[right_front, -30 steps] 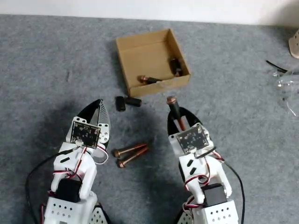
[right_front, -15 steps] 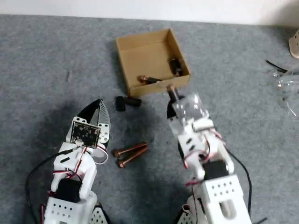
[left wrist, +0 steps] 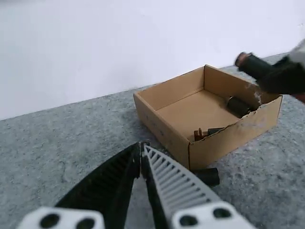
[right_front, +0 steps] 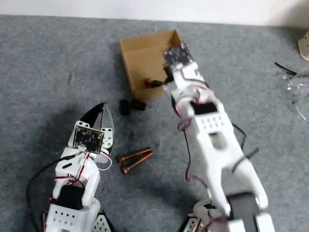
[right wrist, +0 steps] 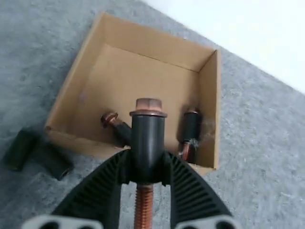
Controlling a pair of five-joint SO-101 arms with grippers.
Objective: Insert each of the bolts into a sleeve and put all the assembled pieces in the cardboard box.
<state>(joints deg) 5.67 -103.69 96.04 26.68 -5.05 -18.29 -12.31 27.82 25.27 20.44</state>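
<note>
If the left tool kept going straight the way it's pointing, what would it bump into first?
Probably the cardboard box. The left tool points at its side wall; the black sleeve lies off to one side, though depth is hard to judge.

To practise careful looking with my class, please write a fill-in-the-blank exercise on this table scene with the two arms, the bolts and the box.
The right end effector holds a bolt pushed into a black ____.
____ bare bolts lie on the table between the arms.
The cardboard box holds ____ finished pieces.
Missing words: sleeve; two; two.
</note>
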